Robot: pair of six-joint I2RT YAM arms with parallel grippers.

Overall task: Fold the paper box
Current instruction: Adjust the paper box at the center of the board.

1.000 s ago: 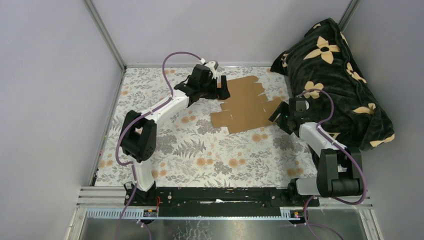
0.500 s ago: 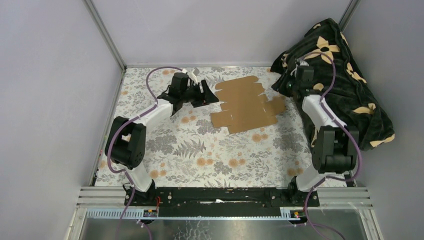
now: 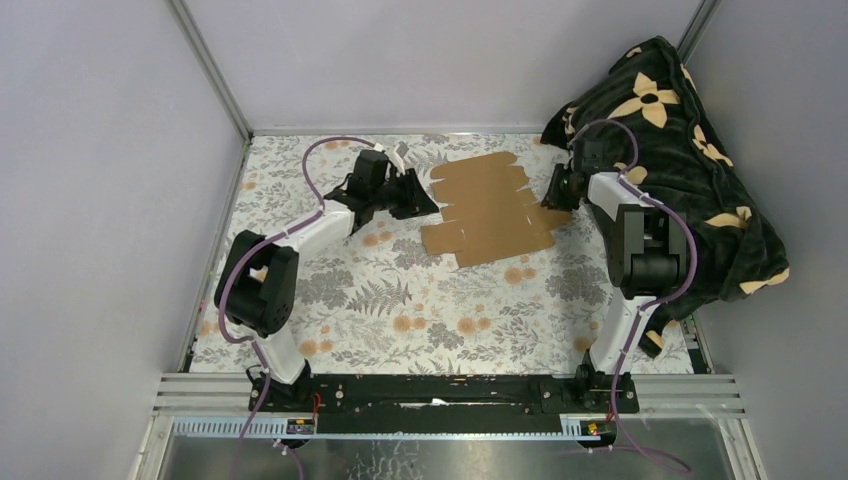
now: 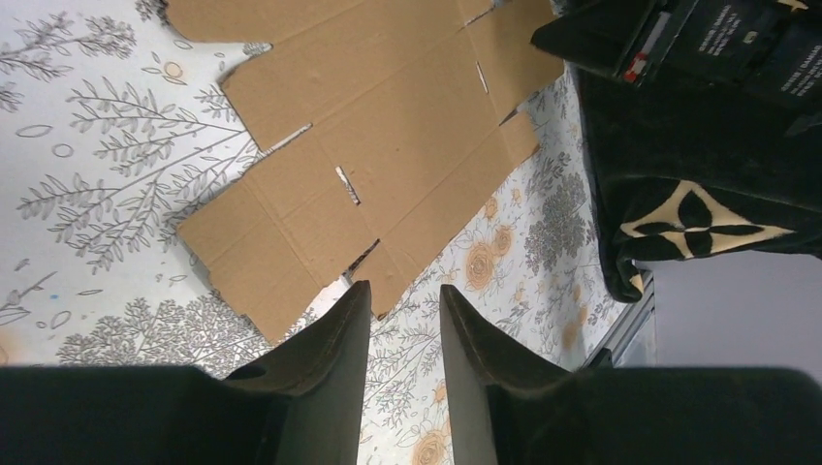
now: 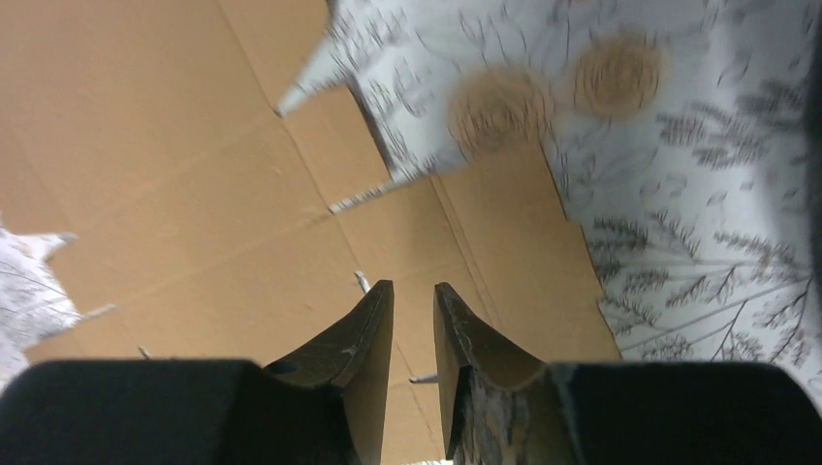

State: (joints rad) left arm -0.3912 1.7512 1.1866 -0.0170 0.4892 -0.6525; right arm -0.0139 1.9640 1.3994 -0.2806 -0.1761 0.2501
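The paper box (image 3: pixel 490 210) lies flat on the floral cloth at the back centre, an unfolded brown die-cut sheet with flaps and creases. My left gripper (image 3: pixel 424 199) hovers just off its left edge. In the left wrist view the left gripper (image 4: pixel 402 287) is open by a narrow gap with nothing between the fingers, and the sheet (image 4: pixel 388 136) lies ahead. My right gripper (image 3: pixel 553 192) sits over the sheet's right flap. In the right wrist view the right gripper (image 5: pixel 414 284) shows a slim empty gap above the cardboard (image 5: pixel 194 194).
A black blanket with cream flowers (image 3: pixel 670 150) is heaped at the back right, close behind the right arm. Grey walls close in the back and both sides. The floral cloth (image 3: pixel 400 300) covers the table in front of the sheet.
Both sets of jaws have narrowed. The left gripper drew back to the left of the sheet's edge. The right arm swung up toward the blanket, then down onto the sheet's right flap. The sheet stayed put.
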